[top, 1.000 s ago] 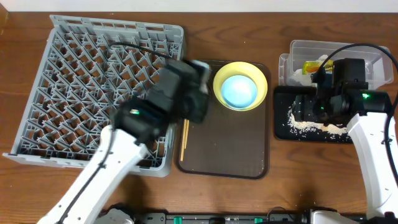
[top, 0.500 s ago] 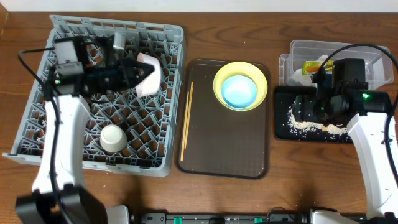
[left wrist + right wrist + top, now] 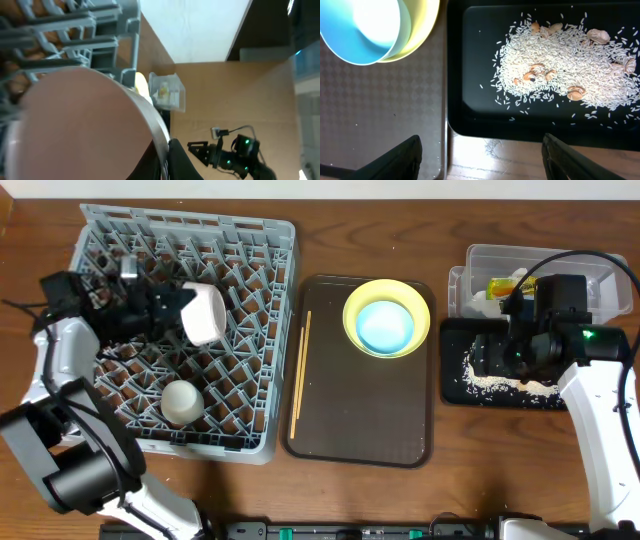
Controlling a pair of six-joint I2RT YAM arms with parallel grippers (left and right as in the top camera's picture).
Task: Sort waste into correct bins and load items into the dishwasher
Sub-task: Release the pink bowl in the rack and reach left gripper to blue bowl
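- No text, label, brand, number or sign could be read in any view.
- The wrapper point(image 3: 497, 287) in the tub point(image 3: 590, 260) was too small and blurred for any print on it to be made out.
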